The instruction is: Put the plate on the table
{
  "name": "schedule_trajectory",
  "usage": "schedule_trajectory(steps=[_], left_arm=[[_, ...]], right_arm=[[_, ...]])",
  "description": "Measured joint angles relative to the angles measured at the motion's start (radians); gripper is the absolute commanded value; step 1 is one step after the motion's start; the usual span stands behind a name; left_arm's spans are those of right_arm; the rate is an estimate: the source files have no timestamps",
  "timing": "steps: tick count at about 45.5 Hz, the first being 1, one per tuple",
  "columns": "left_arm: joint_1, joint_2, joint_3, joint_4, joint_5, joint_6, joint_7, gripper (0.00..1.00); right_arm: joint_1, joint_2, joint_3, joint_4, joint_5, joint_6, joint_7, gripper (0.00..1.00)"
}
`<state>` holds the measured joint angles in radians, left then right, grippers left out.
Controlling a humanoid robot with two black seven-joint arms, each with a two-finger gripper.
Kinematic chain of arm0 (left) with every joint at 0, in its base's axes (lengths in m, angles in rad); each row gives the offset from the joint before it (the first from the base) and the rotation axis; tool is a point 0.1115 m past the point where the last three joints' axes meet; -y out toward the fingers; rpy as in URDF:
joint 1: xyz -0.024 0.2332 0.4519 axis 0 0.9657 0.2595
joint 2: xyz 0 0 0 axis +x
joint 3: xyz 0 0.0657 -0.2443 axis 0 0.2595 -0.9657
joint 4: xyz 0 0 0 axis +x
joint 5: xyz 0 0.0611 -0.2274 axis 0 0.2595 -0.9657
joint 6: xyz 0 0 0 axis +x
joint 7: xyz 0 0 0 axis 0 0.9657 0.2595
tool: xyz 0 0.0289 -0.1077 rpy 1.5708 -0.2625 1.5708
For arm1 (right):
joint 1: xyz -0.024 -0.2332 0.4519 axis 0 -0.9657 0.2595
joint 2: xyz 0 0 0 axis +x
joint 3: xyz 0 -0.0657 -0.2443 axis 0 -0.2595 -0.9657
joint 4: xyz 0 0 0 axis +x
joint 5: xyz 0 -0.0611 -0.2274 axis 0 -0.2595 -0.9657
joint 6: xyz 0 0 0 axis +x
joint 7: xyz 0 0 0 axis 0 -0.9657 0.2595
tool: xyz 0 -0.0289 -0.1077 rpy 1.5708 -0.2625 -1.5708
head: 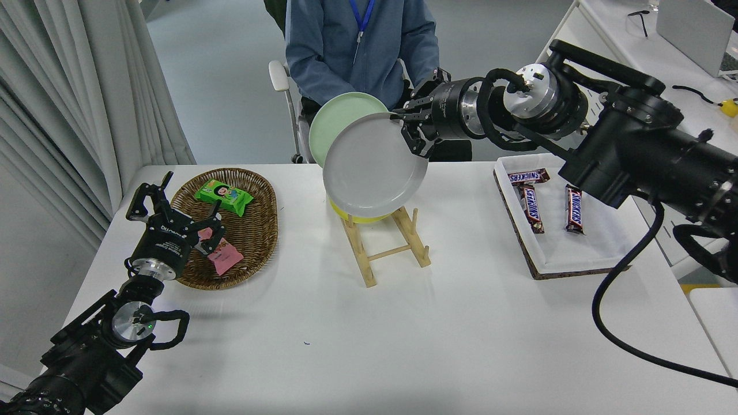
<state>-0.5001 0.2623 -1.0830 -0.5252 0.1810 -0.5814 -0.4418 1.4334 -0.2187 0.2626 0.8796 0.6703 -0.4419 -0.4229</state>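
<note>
**Plate hangs left of the jaws, clear of the rack**

The round, plain light-grey plate (pixel 373 165) is in the air at upper centre of the frame, gripped at its upper-right rim by the right gripper (pixel 410 131), whose jaws are clamped on that edge. The plate's face tilts toward the camera, and nearly all of it lies down and to the left of the jaws. It hangs above the wooden slatted plate rack (pixel 385 241) and overlaps the pale green plate (pixel 330 118) behind it; only a sliver of the yellow plate (pixel 357 218) shows under its lower edge.

The coming move likely turns on this offset. The open stretch of the large white worktop (pixel 369 340) lies toward the bottom of the frame, so the plate probably must travel nearer and be tipped from its steep tilt to flat before it goes down.

The left gripper (pixel 180 210) is parked at lower left, jaws apart over the brown oval wicker basket (pixel 259 230). The right arm alone is placed to do this.
</note>
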Motion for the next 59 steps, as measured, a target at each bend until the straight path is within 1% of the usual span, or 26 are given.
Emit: schedule_trajectory(steps=[19, 26, 46, 59], left_arm=[[0.000, 0.000, 0.000, 0.000, 0.000, 0.000, 0.000, 1.00], [0.000, 0.000, 0.000, 0.000, 0.000, 0.000, 0.000, 1.00], [0.000, 0.000, 0.000, 0.000, 0.000, 0.000, 0.000, 1.00], [0.000, 0.000, 0.000, 0.000, 0.000, 0.000, 0.000, 1.00]], right_arm=[[-0.051, 0.003, 0.042, 0.114, 0.134, -0.245, -0.009, 0.00], [-0.078, 0.022, 0.063, 0.125, 0.165, -0.296, -0.010, 0.00], [-0.177, 0.108, 0.086, 0.109, 0.260, -0.338, -0.010, 0.00], [-0.250, 0.185, 0.090, -0.014, 0.277, -0.342, -0.010, 0.00]])
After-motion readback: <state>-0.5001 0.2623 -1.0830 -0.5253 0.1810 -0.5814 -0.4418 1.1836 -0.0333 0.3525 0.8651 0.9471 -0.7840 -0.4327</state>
